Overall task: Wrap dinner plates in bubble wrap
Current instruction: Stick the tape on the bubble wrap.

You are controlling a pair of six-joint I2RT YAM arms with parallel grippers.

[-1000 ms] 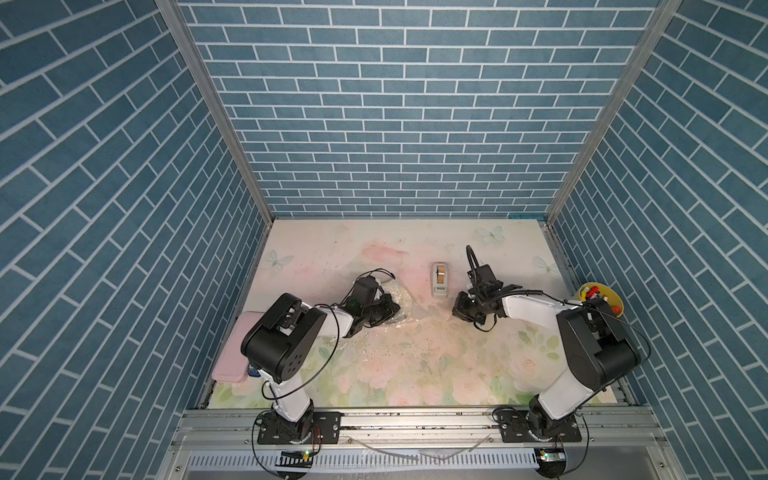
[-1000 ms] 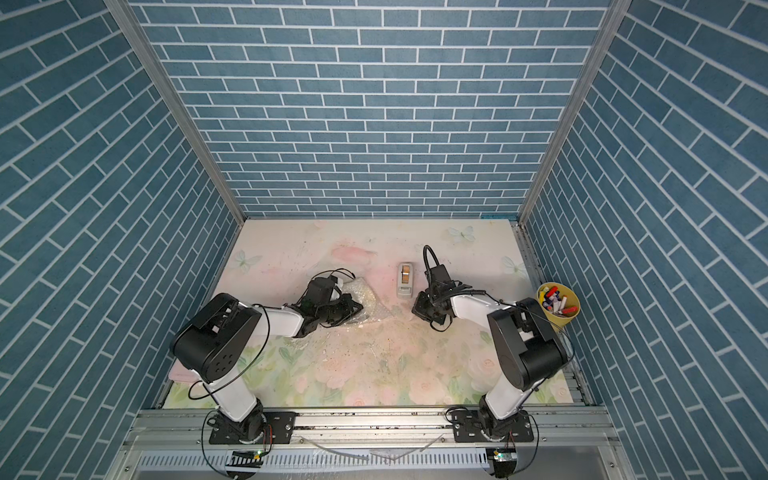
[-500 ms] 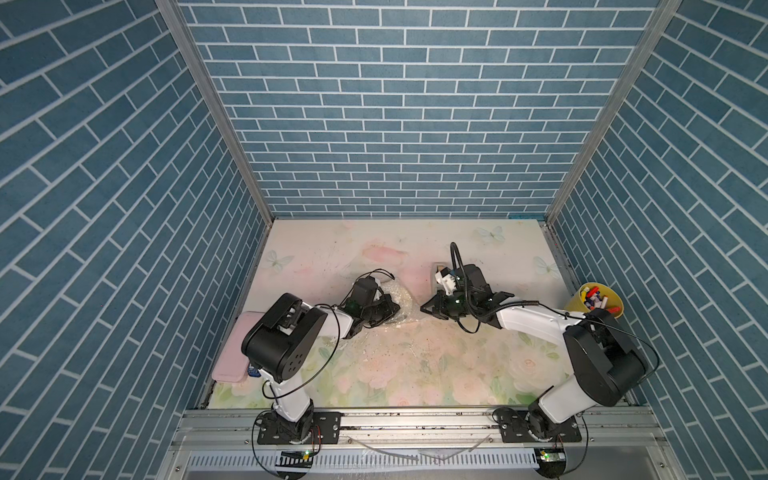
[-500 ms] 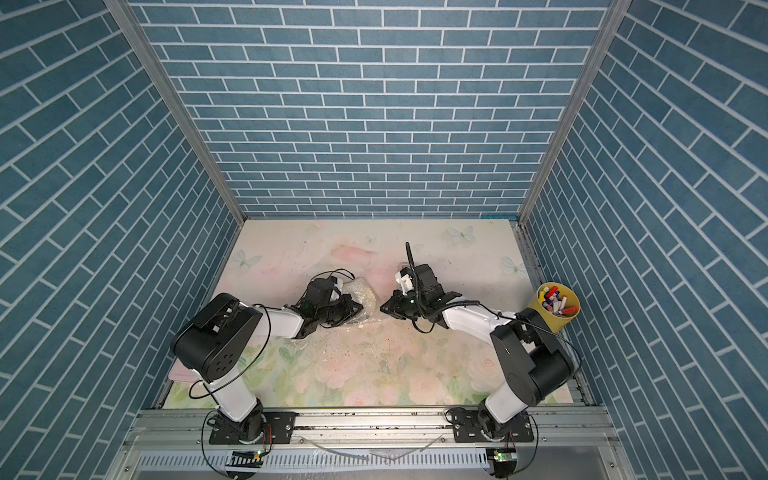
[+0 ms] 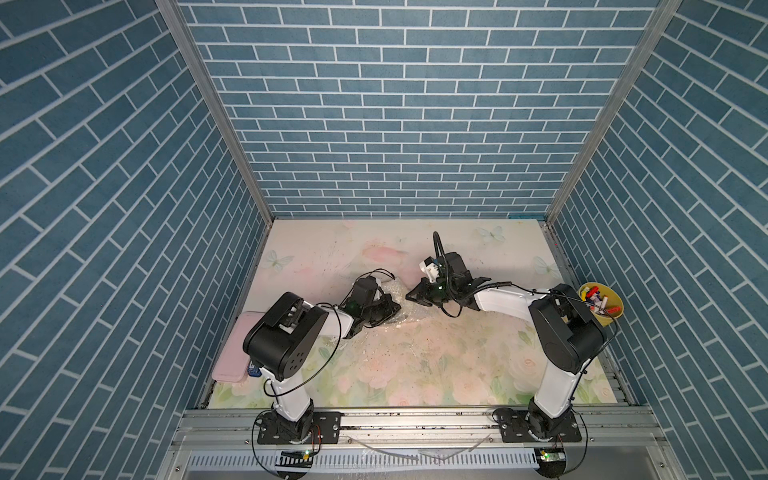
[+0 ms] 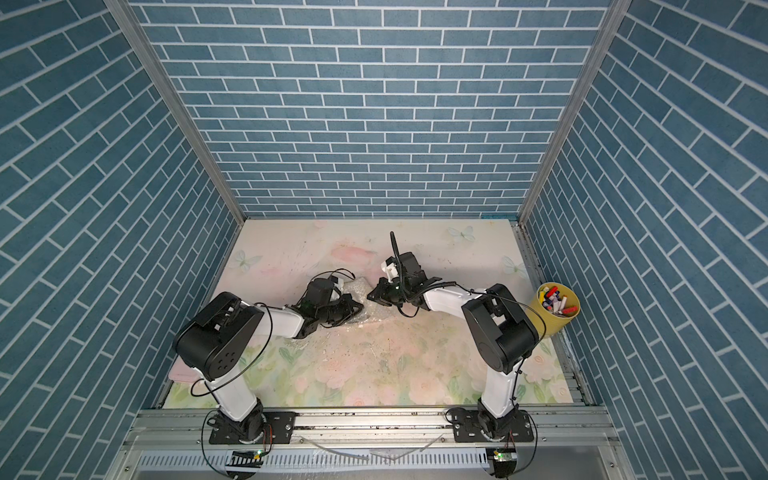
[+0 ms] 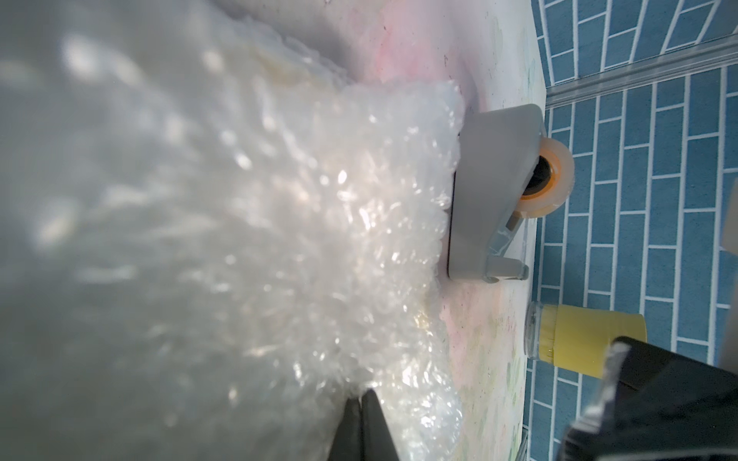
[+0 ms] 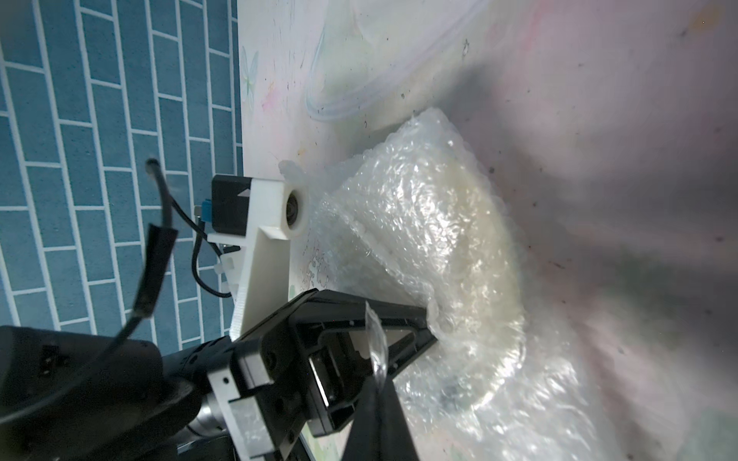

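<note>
the right gripper (image 5: 409, 297), a second ago beside the tape dispenser (image 7: 495, 187), has swung across to the bundle; the left gripper (image 5: 394, 309) has not moved. two arms, one dinner plate (image 8: 493, 223), one sheet of bubble wrap (image 8: 431, 239) folded over it on the floral table (image 5: 415, 374), just beside the dispenser. left fingers are pinched tight on the wrap; right fingers are closed on a clear strip (image 8: 375, 343). one yellow cup (image 5: 611, 316) holds markers (image 5: 596, 297).
</note>
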